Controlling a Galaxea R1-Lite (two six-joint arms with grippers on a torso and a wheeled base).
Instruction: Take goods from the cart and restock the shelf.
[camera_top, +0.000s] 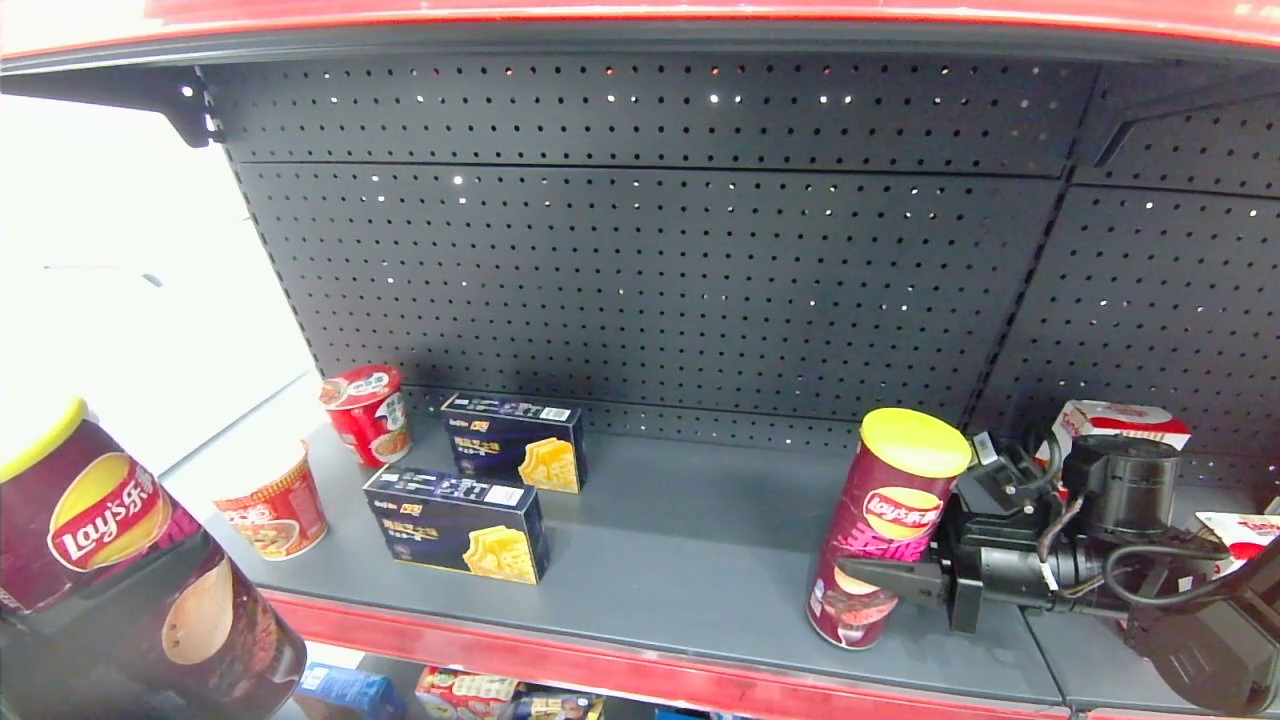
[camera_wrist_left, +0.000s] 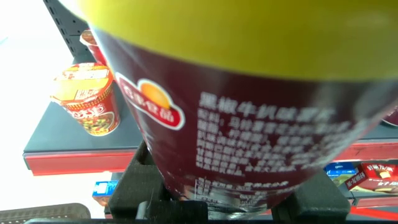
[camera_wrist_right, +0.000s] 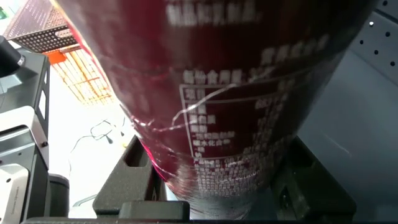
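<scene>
— Chip can (camera_top: 885, 520), maroon with a yellow lid: where is it in the head view?
— It stands about upright on the grey shelf (camera_top: 680, 560), right of the middle and near the front edge. The right gripper (camera_top: 880, 583) comes in from the right, its jaws opening around the lower half.
— Anything else there?
— A second can (camera_top: 100, 520) is at lower left, in front of the shelf edge. On the shelf's left part are two noodle cups (camera_top: 368, 412) and two blue boxes (camera_top: 460, 525). A white-and-red box (camera_top: 1120, 420) sits far right.
— And the left wrist view?
— The left gripper (camera_wrist_left: 224, 202) has its jaws closed around the second can. One noodle cup stands on the shelf beyond.
— The right wrist view?
— The black jaws sit on either side of the chip can, opening away from its wall, with the perforated back panel behind.
</scene>
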